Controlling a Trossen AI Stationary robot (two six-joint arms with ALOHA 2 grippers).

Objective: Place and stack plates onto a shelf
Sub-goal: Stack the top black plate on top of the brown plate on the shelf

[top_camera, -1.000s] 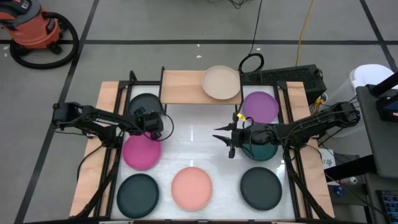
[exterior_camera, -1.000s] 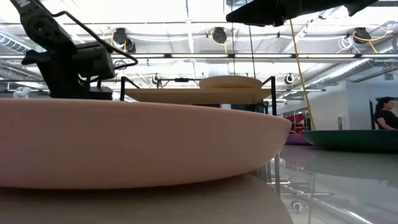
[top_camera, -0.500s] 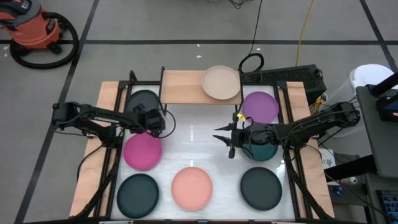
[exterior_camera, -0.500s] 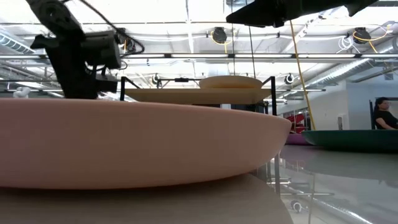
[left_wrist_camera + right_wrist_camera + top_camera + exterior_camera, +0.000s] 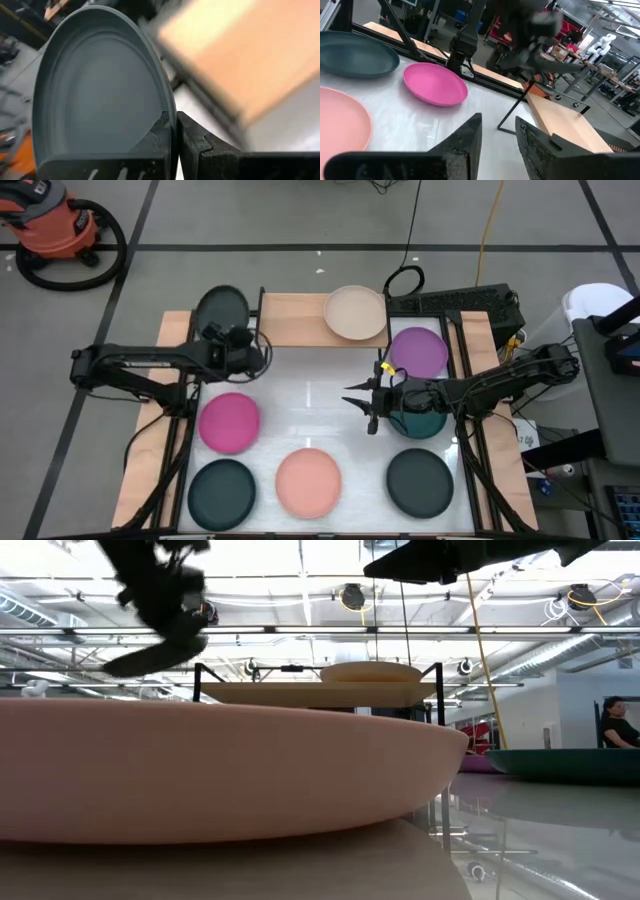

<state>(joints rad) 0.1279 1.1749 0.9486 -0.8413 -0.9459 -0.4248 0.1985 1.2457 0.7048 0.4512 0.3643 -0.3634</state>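
Observation:
My left gripper (image 5: 238,340) is shut on a dark charcoal plate (image 5: 222,308), held in the air beside the left end of the light-wood shelf (image 5: 295,320). A beige plate (image 5: 355,313) rests on the shelf's right half. My right gripper (image 5: 360,402) hangs open above the table's middle, beside a dark teal plate (image 5: 420,420). Flat on the table lie a purple plate (image 5: 418,350), a magenta plate (image 5: 229,421), a dark teal plate (image 5: 221,493), a salmon plate (image 5: 308,483) and a black plate (image 5: 420,482). My left gripper pinches the charcoal plate's rim (image 5: 169,102) between its two fingers (image 5: 192,140), one on the hollow upper face and one on the underside. It grips the rim nearest the arm. The plate (image 5: 155,650) is lifted clear and tilted, reaching away from the fingers toward the far edge.
Wooden side boards (image 5: 170,345) and black frame rails (image 5: 262,310) border the white tabletop. The salmon plate (image 5: 220,770) fills the low view's foreground. A free strip of table (image 5: 310,385) lies in front of the shelf. A person (image 5: 615,725) sits far off in the room.
My left gripper has risen and moved toward the table's far edge with the charcoal plate. The plate lay flat at the table's far left; now it is lifted clear, tipped, and level with the shelf's left end. My right arm has kept still.

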